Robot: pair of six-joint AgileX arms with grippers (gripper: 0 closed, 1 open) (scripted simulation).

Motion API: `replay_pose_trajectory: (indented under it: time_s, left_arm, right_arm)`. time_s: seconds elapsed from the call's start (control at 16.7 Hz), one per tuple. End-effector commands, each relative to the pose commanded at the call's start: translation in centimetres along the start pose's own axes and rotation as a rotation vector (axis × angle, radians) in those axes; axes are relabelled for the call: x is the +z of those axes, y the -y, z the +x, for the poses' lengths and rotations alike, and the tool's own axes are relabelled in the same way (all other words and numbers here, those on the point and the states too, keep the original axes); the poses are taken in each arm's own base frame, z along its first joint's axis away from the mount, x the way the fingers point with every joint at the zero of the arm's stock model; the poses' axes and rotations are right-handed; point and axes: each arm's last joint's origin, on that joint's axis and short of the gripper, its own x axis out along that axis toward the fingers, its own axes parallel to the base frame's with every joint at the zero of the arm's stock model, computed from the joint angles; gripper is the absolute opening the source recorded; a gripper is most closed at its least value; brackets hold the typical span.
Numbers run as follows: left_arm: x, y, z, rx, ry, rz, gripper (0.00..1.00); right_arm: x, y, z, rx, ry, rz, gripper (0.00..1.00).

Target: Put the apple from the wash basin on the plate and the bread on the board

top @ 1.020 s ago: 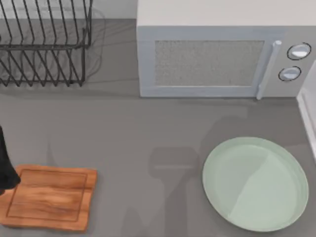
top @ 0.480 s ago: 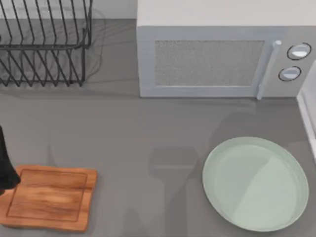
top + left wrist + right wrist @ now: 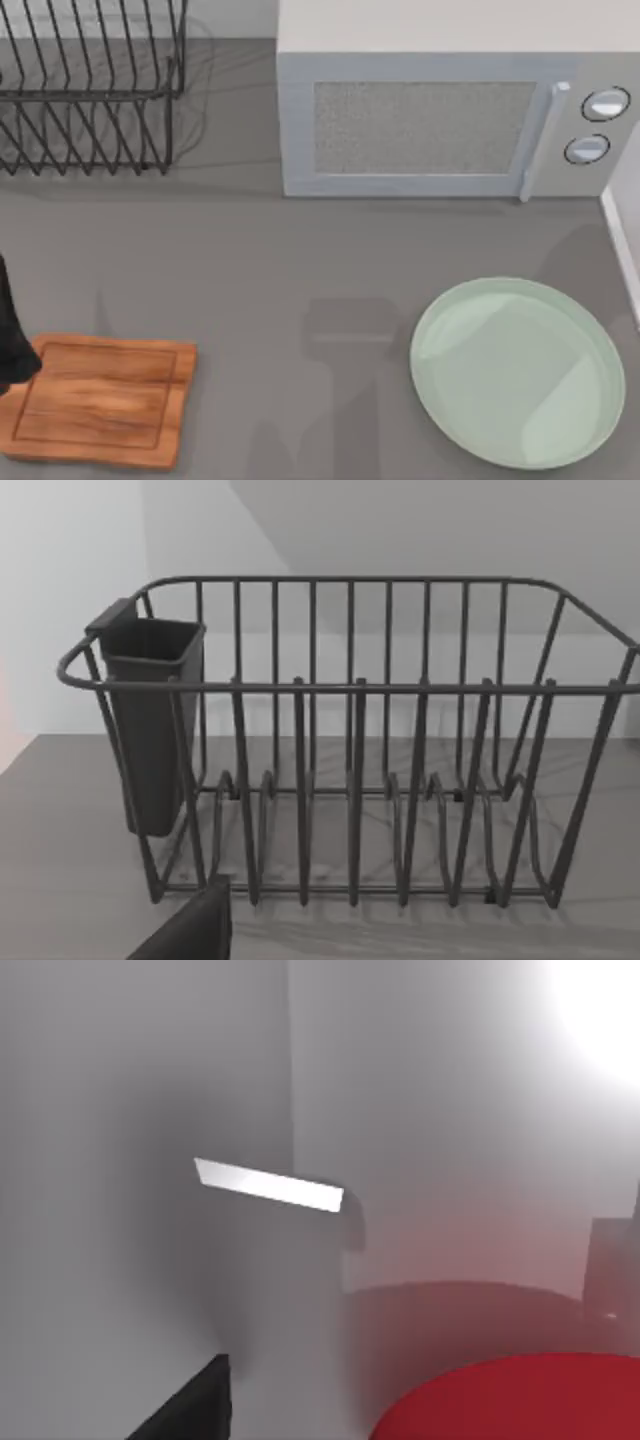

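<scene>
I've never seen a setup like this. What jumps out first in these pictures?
From above, the big pale green plate at the table's right front and the white microwave behind it catch the eye, with a wooden board at the left front. The right wrist view has a bright red apple close up against pale walls, and the left wrist view faces a black wire dish rack.

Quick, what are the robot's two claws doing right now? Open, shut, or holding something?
Left claw: cannot tell; its arm sits at the table's left edge by the board.
Right claw: cannot tell; its wrist view has the apple close up.
</scene>
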Motion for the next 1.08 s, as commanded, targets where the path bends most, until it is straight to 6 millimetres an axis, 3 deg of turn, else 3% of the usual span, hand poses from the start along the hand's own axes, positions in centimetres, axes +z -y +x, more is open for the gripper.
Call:
replay_pose_trajectory:
  time_s: [0.18, 0.42, 1.08]
  left_arm:
    - [0.0, 0.0, 0.0, 0.000, 0.000, 0.000, 1.00]
    - [0.0, 0.0, 0.0, 0.000, 0.000, 0.000, 1.00]
    - [0.0, 0.0, 0.0, 0.000, 0.000, 0.000, 1.00]
  right_arm:
    - [-0.7, -0.1, 3.0, 0.004, -0.017, 0.001, 1.00]
    - [-0.8, -0.1, 3.2, 0.005, -0.019, 0.001, 1.00]
    - [-0.8, -0.1, 3.2, 0.005, -0.019, 0.001, 0.17]
